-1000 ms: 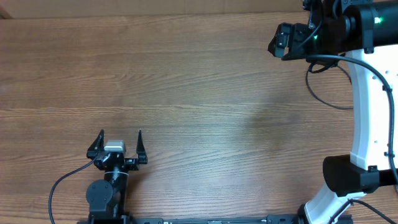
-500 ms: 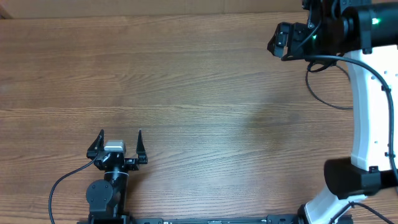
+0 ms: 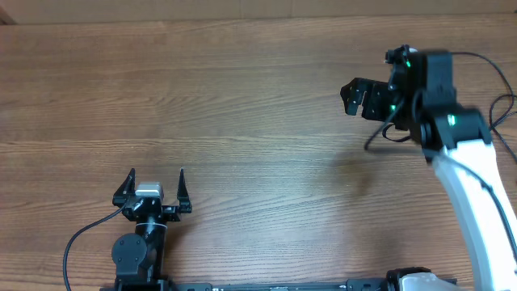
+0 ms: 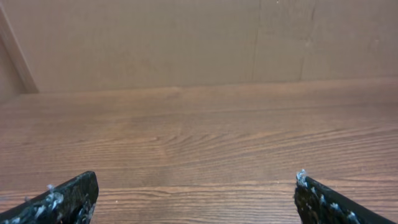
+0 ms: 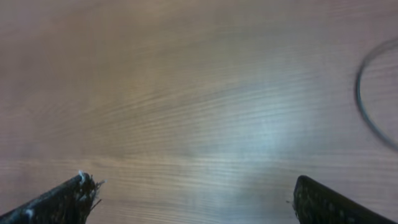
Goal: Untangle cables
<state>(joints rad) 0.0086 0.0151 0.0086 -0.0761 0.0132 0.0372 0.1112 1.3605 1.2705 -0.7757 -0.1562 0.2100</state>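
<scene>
My left gripper [image 4: 194,182] sits low, close to my own base. Its two black fingers [image 4: 65,199] are spread as wide as they go. They hold nothing, and only the wooden table [image 4: 186,134] shows between them. Past them the wood runs on to a plain brown wall [image 4: 155,43] at the far edge.

My right gripper [image 5: 193,183] is out over the far right part of the table and points toward the left side. Its fingers are spread wide too. Only wood grain shows between them, and they hold nothing. Farther off, at the right edge of that blurry view, a thin dark loop [image 5: 359,93] shows against the wood, well apart from my fingers. It may be one of the cables, but I cannot tell if it is that or my arm's own wire.
</scene>
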